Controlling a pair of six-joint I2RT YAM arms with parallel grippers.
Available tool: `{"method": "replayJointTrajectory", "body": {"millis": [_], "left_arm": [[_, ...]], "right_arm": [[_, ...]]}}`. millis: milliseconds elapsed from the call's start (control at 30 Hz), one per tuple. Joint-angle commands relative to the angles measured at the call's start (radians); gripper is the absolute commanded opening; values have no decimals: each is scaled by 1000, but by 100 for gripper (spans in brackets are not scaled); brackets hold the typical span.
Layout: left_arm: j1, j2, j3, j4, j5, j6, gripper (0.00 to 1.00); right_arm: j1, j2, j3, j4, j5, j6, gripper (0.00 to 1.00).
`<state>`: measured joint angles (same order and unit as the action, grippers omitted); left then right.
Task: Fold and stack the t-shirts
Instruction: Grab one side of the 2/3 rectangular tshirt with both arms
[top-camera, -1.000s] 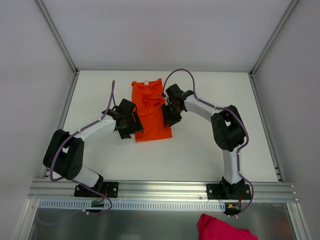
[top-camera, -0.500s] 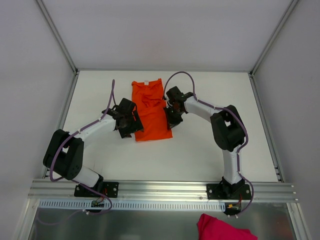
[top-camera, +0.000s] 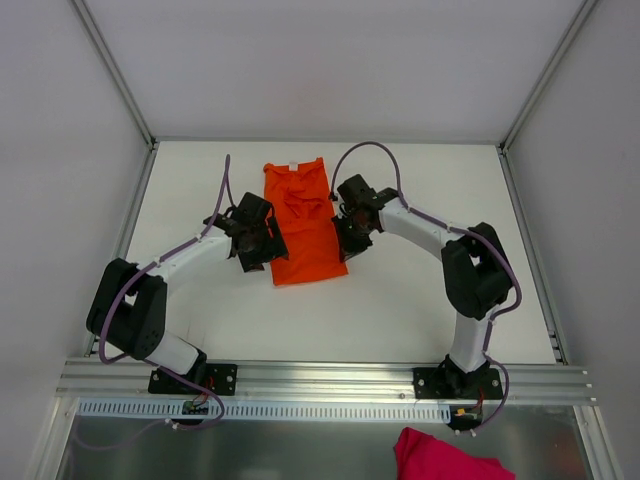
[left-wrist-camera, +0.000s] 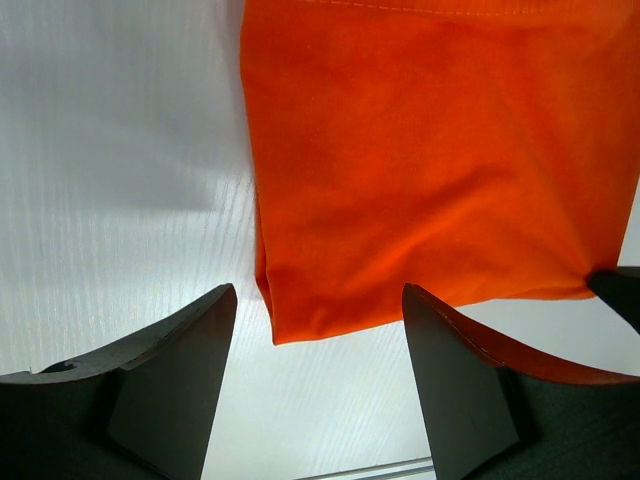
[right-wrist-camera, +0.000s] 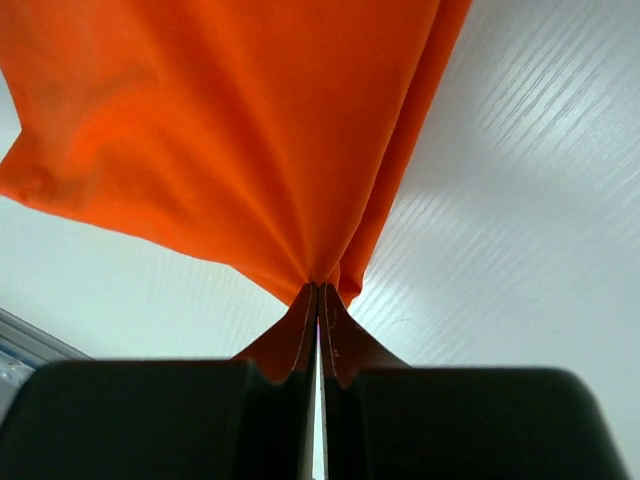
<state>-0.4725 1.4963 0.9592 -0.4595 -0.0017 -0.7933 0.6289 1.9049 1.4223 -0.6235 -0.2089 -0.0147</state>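
Note:
An orange t-shirt (top-camera: 303, 215) lies folded into a long strip on the white table, its small white neck label (top-camera: 291, 164) at the far end. My right gripper (top-camera: 347, 240) is shut on the shirt's near right edge, and the fabric (right-wrist-camera: 250, 150) bunches into the closed tips (right-wrist-camera: 320, 290). My left gripper (top-camera: 255, 247) hangs open just off the shirt's near left corner (left-wrist-camera: 285, 325), with bare table between its fingers (left-wrist-camera: 190, 345). In the left wrist view the right gripper's tip (left-wrist-camera: 618, 290) shows at the shirt's other corner.
A magenta cloth (top-camera: 445, 455) lies below the table's near rail (top-camera: 320, 378). White walls and metal frame posts (top-camera: 115, 70) enclose the table on three sides. Purple cables (top-camera: 365, 150) loop above both wrists.
My right gripper closed onto the shirt's near right edge and shifted slightly right and toward the near side; the right elbow swung right. The shirt's near hem shifted a little. The left arm barely moved.

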Motion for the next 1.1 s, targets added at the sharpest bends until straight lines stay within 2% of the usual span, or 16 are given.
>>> {"method": "replayJointTrajectory", "body": {"millis": [0,700,733,767,800,900,1033,1067], "left_arm": [[-8,7,38,7,-1,25,68],[-5,25,73,12,20,35,68],[-6,27,73,10,20,35,68],[-5,27,75,10,20,34,68],[-5,27,78,9,22,34,68],[-6,24,82,1,35,31,68],[-6,12,69,2,71,16,68],[-6,12,52,13,78,14,68]], "right_arm": [[22,-73,-29,-13,29,10,1],[25,-53,38,-107,65,-56,1],[25,-52,43,-113,66,-59,7],[26,-49,47,-119,65,-62,17],[26,-43,50,-130,69,-67,39],[26,-35,47,-131,91,-68,55],[26,-21,50,-133,103,-57,54],[26,-21,44,-125,92,-51,47]]}}
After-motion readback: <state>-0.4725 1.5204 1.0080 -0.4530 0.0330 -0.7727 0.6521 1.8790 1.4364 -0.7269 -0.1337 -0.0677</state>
